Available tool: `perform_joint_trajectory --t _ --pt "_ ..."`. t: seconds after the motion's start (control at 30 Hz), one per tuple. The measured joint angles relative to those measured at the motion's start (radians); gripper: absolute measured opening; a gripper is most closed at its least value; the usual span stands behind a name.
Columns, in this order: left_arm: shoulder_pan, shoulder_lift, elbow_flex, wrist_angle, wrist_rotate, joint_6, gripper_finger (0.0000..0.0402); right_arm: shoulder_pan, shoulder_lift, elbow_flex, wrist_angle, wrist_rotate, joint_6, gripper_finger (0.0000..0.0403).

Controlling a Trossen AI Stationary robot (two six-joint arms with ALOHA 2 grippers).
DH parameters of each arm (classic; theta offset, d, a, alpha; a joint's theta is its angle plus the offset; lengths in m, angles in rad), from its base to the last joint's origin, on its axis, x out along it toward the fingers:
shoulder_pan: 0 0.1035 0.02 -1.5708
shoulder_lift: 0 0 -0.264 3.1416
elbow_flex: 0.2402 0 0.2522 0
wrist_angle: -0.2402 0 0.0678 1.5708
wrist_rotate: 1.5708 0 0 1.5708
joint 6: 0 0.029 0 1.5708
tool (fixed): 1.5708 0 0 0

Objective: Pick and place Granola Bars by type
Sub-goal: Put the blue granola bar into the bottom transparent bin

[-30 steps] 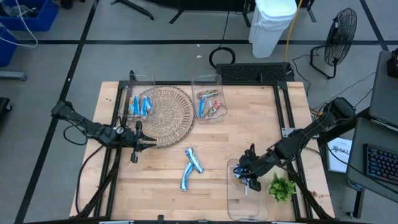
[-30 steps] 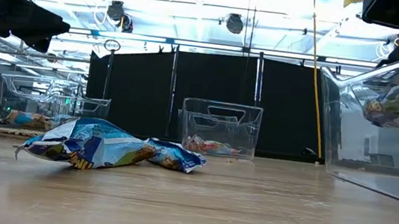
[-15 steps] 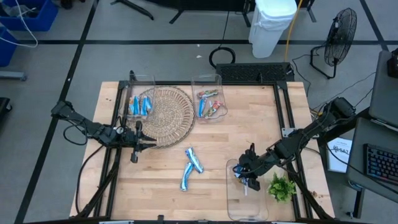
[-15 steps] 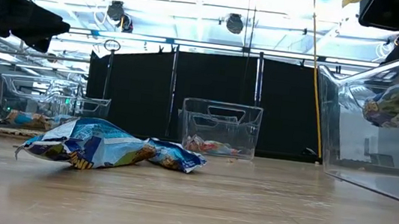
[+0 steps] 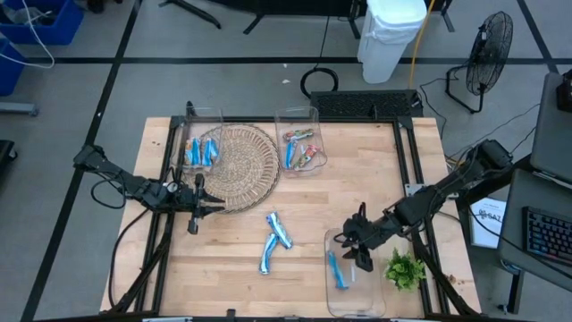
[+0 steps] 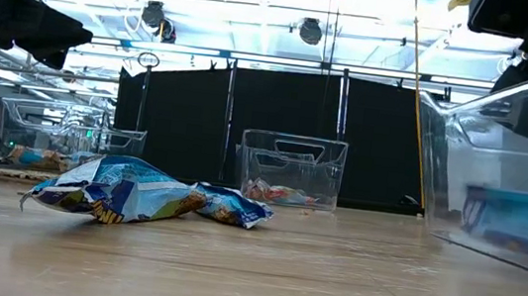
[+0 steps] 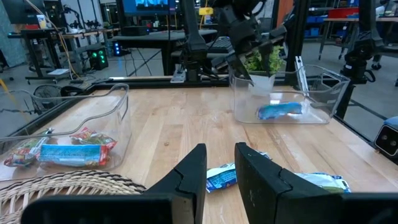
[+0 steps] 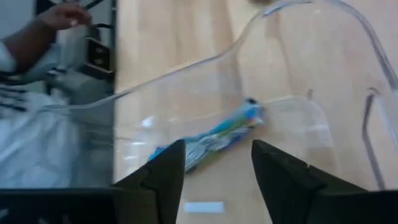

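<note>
My right gripper hangs open over the clear bin at the table's near right. A blue-wrapped granola bar lies flat on that bin's floor, below the fingers and apart from them. Two more blue bars lie on the bare wood near the middle. My left gripper waits at the wicker plate's near edge, its fingers a little apart with nothing between them. Bars lie in two far bins.
A round wicker plate lies at the far left between the two far bins. A green leafy sprig sits right of the near bin. A person's hand shows beyond the table's edge. Bare wood spans the middle and far right.
My right gripper has opened and let go of the blue bar, which has fallen from between the fingers onto the near bin's floor and lies flat there. My left arm has kept still.
</note>
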State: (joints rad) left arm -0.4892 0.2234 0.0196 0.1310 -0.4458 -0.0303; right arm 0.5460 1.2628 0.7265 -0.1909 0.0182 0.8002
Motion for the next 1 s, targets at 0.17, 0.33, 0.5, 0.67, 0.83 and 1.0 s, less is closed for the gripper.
perform_joint_trajectory --t 0.17,0.33,0.5,0.67,0.83,1.0 --pt "0.0 0.0 0.0 0.0 0.0 0.0 0.0088 -0.05 -0.091 0.002 0.002 -0.145 0.001 0.0184" --pt "0.0 0.0 0.0 0.0 0.0 0.0 0.0088 -0.084 -0.226 0.002 0.0 -0.182 -0.094 0.0178" --pt "0.0 0.0 0.0 0.0 0.0 0.0 0.0088 -0.13 -0.377 0.002 -0.019 -0.121 -0.288 0.0174" --pt "0.0 0.0 0.0 0.005 0.0 0.0 0.0088 -0.153 -0.498 0.001 -0.09 0.188 -0.505 0.0174" --pt "0.0 0.0 0.0 0.006 0.0 0.0 0.0088 -0.158 -0.597 -0.13 -0.019 0.538 -0.676 0.0174" --pt "0.0 0.0 0.0 0.008 0.0 0.0 0.0088 -0.227 -0.684 -0.35 0.23 0.583 -0.739 0.0173"
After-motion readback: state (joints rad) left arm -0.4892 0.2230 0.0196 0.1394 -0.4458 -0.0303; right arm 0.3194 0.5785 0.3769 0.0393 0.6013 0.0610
